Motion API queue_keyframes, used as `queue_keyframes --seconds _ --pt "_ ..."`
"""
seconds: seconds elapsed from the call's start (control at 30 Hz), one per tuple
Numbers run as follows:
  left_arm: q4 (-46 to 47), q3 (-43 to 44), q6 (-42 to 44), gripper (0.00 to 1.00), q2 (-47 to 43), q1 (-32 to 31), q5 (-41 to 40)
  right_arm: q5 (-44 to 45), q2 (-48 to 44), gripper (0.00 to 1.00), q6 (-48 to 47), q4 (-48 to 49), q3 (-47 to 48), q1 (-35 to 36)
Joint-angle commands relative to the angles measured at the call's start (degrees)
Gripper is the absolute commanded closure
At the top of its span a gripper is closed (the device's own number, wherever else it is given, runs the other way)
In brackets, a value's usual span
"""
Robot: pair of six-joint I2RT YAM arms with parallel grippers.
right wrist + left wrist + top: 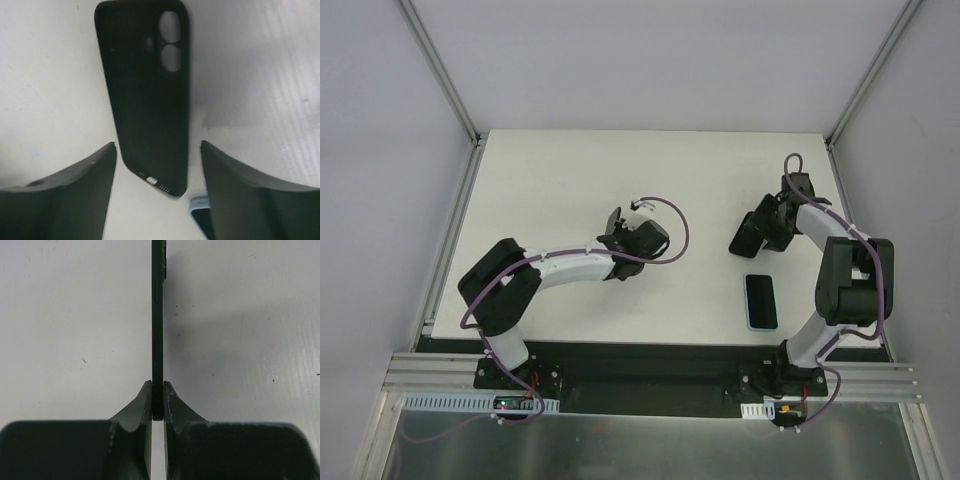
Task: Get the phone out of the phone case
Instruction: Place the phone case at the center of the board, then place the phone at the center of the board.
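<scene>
Left wrist view: the left gripper (157, 388) is clamped tight on the bottom edge of a thin dark slab (158, 315), which stands edge-on straight ahead of the fingers, above the white table (75, 320). We make out side-button shapes and a bump near its far end, but we cannot tell whether it is a handset or another cover.

Across the table, the right gripper (158, 145) hangs with its fingers spread wide, grasping nothing. Directly beneath and ahead of it lies a black shell (145, 90), inside up and empty, with the table showing through its two camera holes. Just behind one finger, toward that arm's base, a corner of a pale blue rim peeks in.

From overhead, a phone (761, 300) lies screen-up inside that pale blue rim, flat on the table and apart from both grippers. We judge the extraction already done.

The risks, as we read them:
- **Empty case:** the right gripper has just let go of the empty black shell, and closing there would pick up only the case.
- **Sliding:** the phone in the pale blue rim lies flat and offers the fingers little edge, so a push could slide it toward the table's near edge.
- **Weak hold:** the left gripper's hold is a narrow fingertip pinch, and a quick swing could let the slab pivot or drop.
</scene>
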Motion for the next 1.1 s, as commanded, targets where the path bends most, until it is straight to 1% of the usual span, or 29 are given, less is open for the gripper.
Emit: queue_keyframes --seconds 0.0,0.03,0.07,0.1,0.13,0.2,0.33,0.43,0.47,0.5,0.53,0.57,0.63,0.73,0.77,0.8,0.83,0.87,0.9,0.97,1.0,1.03,1.07 --pt "-4.1 6.0 -0.7 1.00 2.9 0.4 -3.5 3.4 0.4 0.14 -1.0 -2.5 3.6 -1.4" --pt "-4.7 6.7 -0.8 1.00 4.0 0.4 -3.2 4.2 -0.5 0.03 -1.2 -3.0 3.7 -1.4" --pt "-5.0 7.9 -0.8 1.00 4.5 0.4 -2.9 5.0 -1.2 0.00 -1.6 -3.6 3.6 -1.5" --pt "-5.1 8.4 -0.9 1.00 5.0 0.4 -2.4 8.0 -2.0 0.03 -1.8 -4.7 3.5 -1.5" --pt "-5.8 9.0 -0.8 1.00 6.1 0.5 -1.4 9.1 -3.9 0.04 -2.4 -5.3 3.2 -1.5" --pt "-6.5 11.1 -0.9 1.00 7.4 0.9 -0.2 11.9 -6.0 0.04 -2.8 -7.6 2.7 -1.7" --pt "-8.7 14.9 -1.3 1.00 11.8 1.8 2.7 14.9 -13.4 0.04 -3.5 -11.3 -0.7 -1.7" --pt "-9.5 17.2 -1.5 1.00 13.9 2.5 4.4 15.8 -18.8 0.04 -4.0 -12.8 -6.4 -1.6" --pt "-9.8 18.3 -1.4 0.98 14.3 2.7 6.0 16.0 -20.1 0.04 -4.5 -13.3 -9.8 -1.6" --pt "-9.8 18.8 -1.5 0.95 14.8 2.8 6.7 14.5 -22.6 0.04 -5.2 -13.3 -11.6 -1.5" --pt "-10.1 19.3 -1.4 0.88 15.7 3.2 7.4 13.5 -23.8 0.04 -5.7 -13.1 -13.6 -1.6" --pt "-10.2 20.4 -1.2 0.85 16.1 3.2 9.3 12.4 -25.0 0.04 -6.2 -12.8 -17.1 -1.5" --pt "-10.6 21.3 -1.2 0.77 17.0 3.5 10.9 10.0 -27.7 0.04 -6.9 -12.8 -20.2 -1.5" --pt "-10.8 22.4 -1.3 0.59 16.6 3.7 13.5 6.8 -30.1 0.04 -7.7 -12.8 -24.5 -1.5" --pt "-10.8 22.4 -1.4 0.50 16.3 3.8 14.0 4.2 -30.3 0.04 -7.9 -12.4 -24.9 -1.2" --pt "-10.8 22.5 -1.5 0.46 15.9 3.7 14.8 2.6 -30.3 0.04 -7.7 -12.7 -24.9 -1.0" --pt "-10.9 22.5 -1.5 0.41 14.8 3.8 15.0 2.4 -30.1 0.04 -7.7 -12.9 -24.8 -0.9" --pt "-10.9 22.4 -1.5 0.34 14.1 3.8 15.2 2.2 -29.8 0.04 -7.7 -13.2 -24.7 -0.8" --pt "-10.9 22.1 -1.5 0.25 13.3 3.8 15.3 2.0 -28.7 0.04 -7.7 -13.4 -24.7 -0.8" --pt "-10.9 21.4 -1.7 0.18 10.0 3.9 15.9 1.0 -27.0 0.04 -7.8 -13.9 -24.0 -0.8" --pt "-10.9 20.9 -1.8 0.11 8.8 4.1 16.1 -0.3 -25.2 0.04 -7.9 -13.9 -23.8 -0.8" --pt "-10.8 20.5 -2.0 0.08 6.0 4.2 16.6 -0.8 -24.4 0.04 -8.3 -13.7 -23.6 -0.7" --pt "-10.9 19.6 -2.2 0.07 4.8 4.2 16.8 -0.9 -23.4 0.04 -8.3 -13.6 -23.5 -0.5"
